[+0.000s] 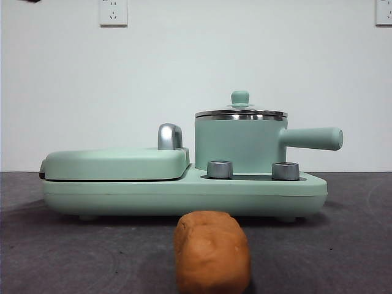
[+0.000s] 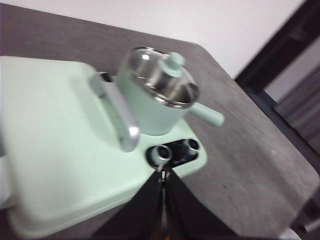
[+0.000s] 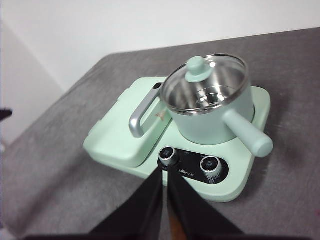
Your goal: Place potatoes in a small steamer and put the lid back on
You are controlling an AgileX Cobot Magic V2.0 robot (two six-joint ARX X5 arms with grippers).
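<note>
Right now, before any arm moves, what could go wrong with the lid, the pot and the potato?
1. The lid still covers the pot; it must come off by its small knob, which might slip from the jaws.
2. The pot's handle sticks out sideways; a descending arm might bump it.
3. The potato is rounded and near the appliance base; it might roll when gripped.

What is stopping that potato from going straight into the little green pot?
The glass lid still sits on the small steamer, closing its opening. The potato lies on the table in front of the appliance, apart from it. The lid has to come off first; nothing else visible blocks the way.
</note>
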